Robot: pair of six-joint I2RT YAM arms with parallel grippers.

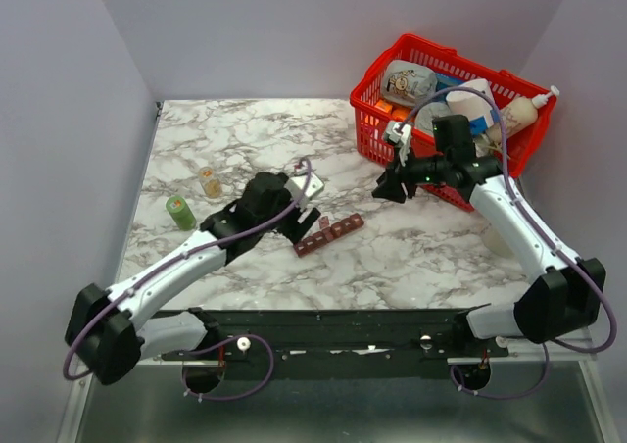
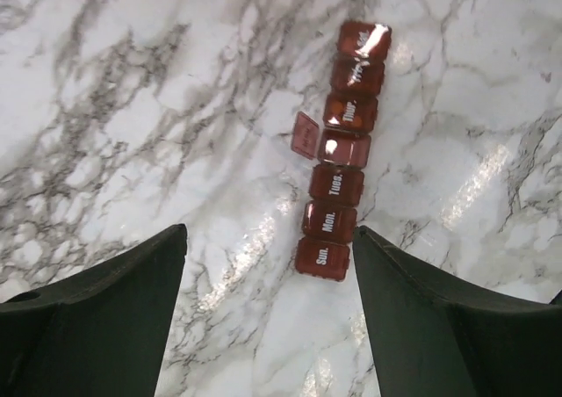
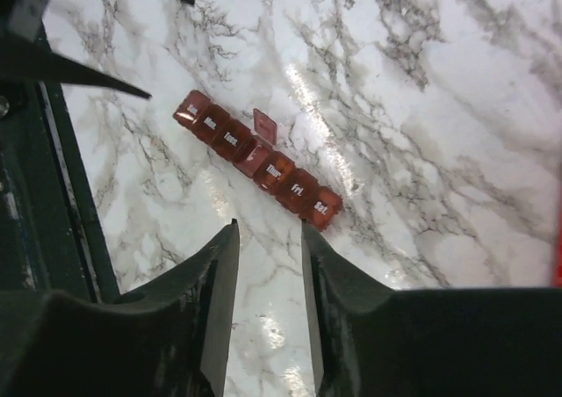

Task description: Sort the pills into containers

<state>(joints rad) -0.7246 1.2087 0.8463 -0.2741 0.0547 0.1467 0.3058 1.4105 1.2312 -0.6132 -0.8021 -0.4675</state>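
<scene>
Left gripper (image 2: pixel 268 239) spread wide, right gripper (image 3: pixel 269 232) slightly apart, containers (image 2: pixel 336 184) amid open marble table (image 1: pixel 441 257).

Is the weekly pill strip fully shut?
No. The middle compartment's lid is flipped open beside the strip; the other six lids lie shut.

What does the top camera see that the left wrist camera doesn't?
Only the top camera shows the red basket full of stuff, a little bottle, a green cap, the left arm and the right arm. Only the left wrist camera shows the day names on the pill box, like Sun. and Mon. Both show the pill box lying on the marble table.
</scene>
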